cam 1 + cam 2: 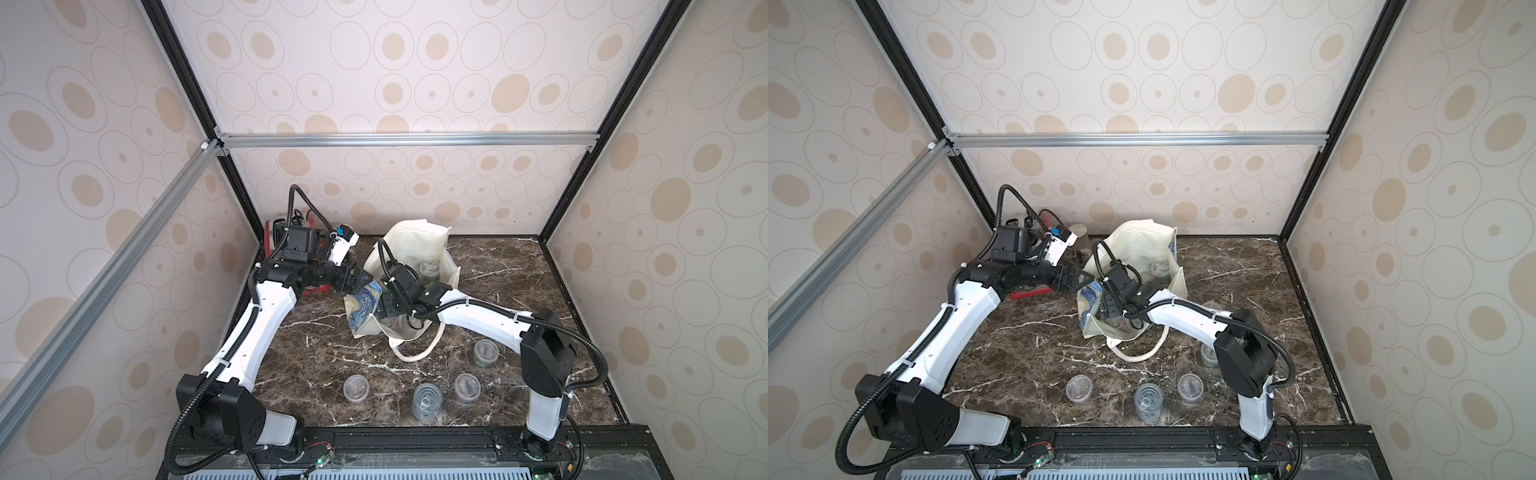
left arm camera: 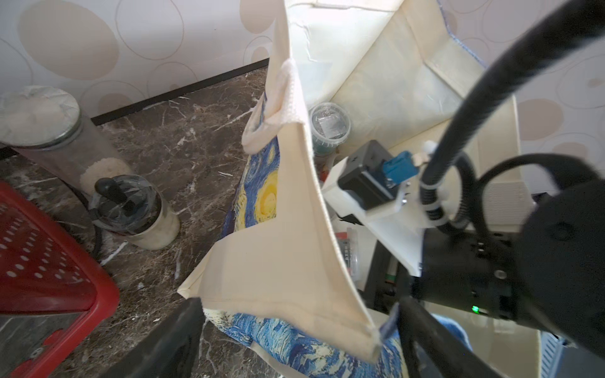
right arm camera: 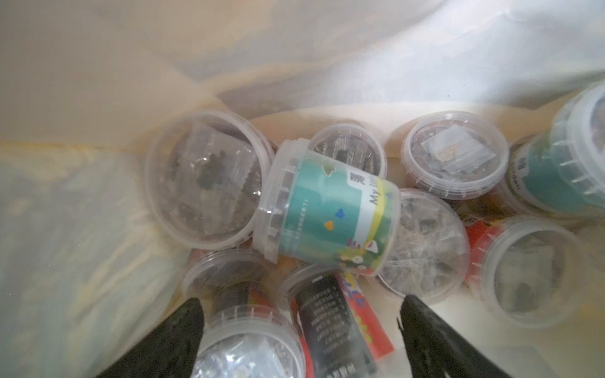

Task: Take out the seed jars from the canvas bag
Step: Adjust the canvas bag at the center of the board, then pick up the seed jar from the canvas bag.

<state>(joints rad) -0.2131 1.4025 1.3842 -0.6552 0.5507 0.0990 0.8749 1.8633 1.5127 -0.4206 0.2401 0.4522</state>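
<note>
**Canvas bag.** We find the cream-white canvas bag (image 1: 411, 241), printed with blue-and-yellow swirls, standing open toward the rear middle of the dark brown marble tabletop (image 1: 519, 282). One cream loop handle (image 1: 415, 353) lies on the tabletop in front of it.

**Left tool.** The left tool (image 2: 299, 311) is at the bag's rim on the robot's left side. In the left wrist view its black fingers stand wide apart with the folded cream rim lying between them. We record it as released, with nothing clamped.

**Right tool.** The right tool (image 3: 302, 304) sits inside the bag's mouth. Its fingers are spread wide above the heap of jars, and we record it as released, with no jar gripped. This view is somewhat blurred.

**Seed jars, inside.** The small clear plastic seed jars (image 3: 455, 153) with round clear lids crowd the bag's floor, most of them lid up. A green-labelled jar (image 3: 324, 209) lies on its side on top of the others. Several jars carry red labels.

**Seed jars, outside.** Four stand upright on the tabletop. Three form a row near the front edge, and a fourth jar (image 1: 486, 353) stands nearer the right arm.

**Other items.** Three items stand at the rear left, apart from the bag:
- a red perforated plastic basket (image 2: 42, 248)
- a tall glass jar with a pale lid (image 2: 42, 117)
- a small black-capped bottle (image 2: 131, 209)
</note>
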